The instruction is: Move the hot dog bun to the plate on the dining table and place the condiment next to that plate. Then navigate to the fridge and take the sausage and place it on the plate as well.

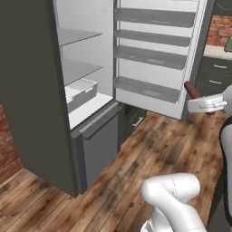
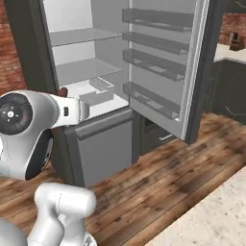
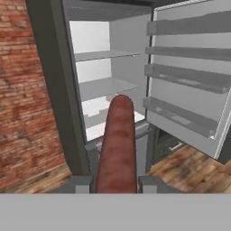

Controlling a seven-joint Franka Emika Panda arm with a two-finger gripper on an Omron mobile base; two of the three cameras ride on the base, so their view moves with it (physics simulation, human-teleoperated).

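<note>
Gripper (image 3: 116,182) pinched sausage (image 3: 118,144) by one end (long overhang); swinging toward the plate risked slip or drop

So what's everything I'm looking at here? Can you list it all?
sausage: one, reddish-brown, held between the gripper's fingertips, in front of the fridge
fridge: one, dark grey outside, pale grey inside, door swung open
shelves: several, pale grey, inside the fridge, bare
door racks: four, grey, on the inside of the open door
drawer: one, grey, at the fridge's bottom
floor: brown wood planks
brick wall: red, beside the fridge
counter: pale top, dark cabinets, far right
arm: one, white
gripper: one, shut on the sausage
</note>
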